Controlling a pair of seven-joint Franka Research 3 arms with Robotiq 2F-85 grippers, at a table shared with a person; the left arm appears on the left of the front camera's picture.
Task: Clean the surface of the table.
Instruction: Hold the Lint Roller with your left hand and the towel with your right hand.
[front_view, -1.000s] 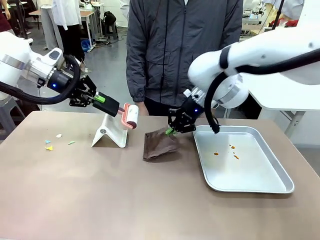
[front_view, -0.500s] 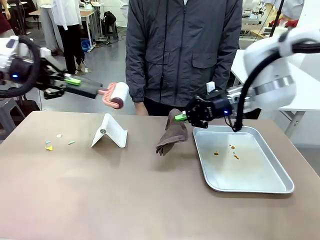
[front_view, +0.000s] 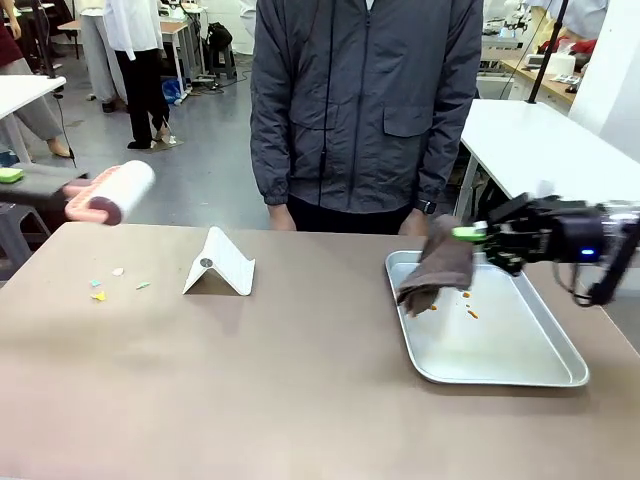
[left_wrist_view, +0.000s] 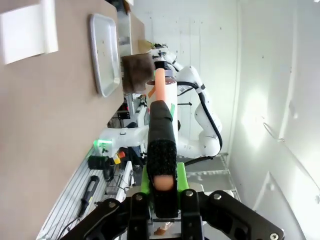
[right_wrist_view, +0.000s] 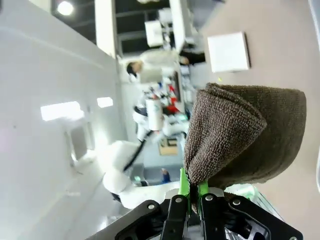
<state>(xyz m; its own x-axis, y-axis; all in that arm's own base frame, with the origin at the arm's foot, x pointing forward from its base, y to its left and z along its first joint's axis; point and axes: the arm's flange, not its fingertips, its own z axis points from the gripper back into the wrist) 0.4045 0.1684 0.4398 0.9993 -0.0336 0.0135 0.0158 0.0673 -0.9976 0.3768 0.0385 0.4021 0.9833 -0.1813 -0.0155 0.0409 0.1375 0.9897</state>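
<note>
The taupe desk (front_view: 300, 400) spreads across the foreground, and what it needs cleaned of sits at its left part: a few small coloured scraps (front_view: 100, 291), near a white folded stand (front_view: 220, 263). The left end effector (left_wrist_view: 162, 181) is pressed together on the dark handle of a lint roller (front_view: 112, 192), held in the air above the desk's far left corner. The roller's long axis runs roughly crosswise with the handle pointing off to the left. The scraps lie below the roller and a little nearer the camera, so the left arm is clearly the nearer one, and reaching them looks like a matter of going mostly downward. The right end effector (front_view: 472, 234) pinches a brown cloth (front_view: 433, 268) by its top edge. The cloth hangs over the far left corner of a metal tray (front_view: 500, 378), close to some orange spots (front_view: 467, 303) in the tray, well apart from the scraps.
</note>
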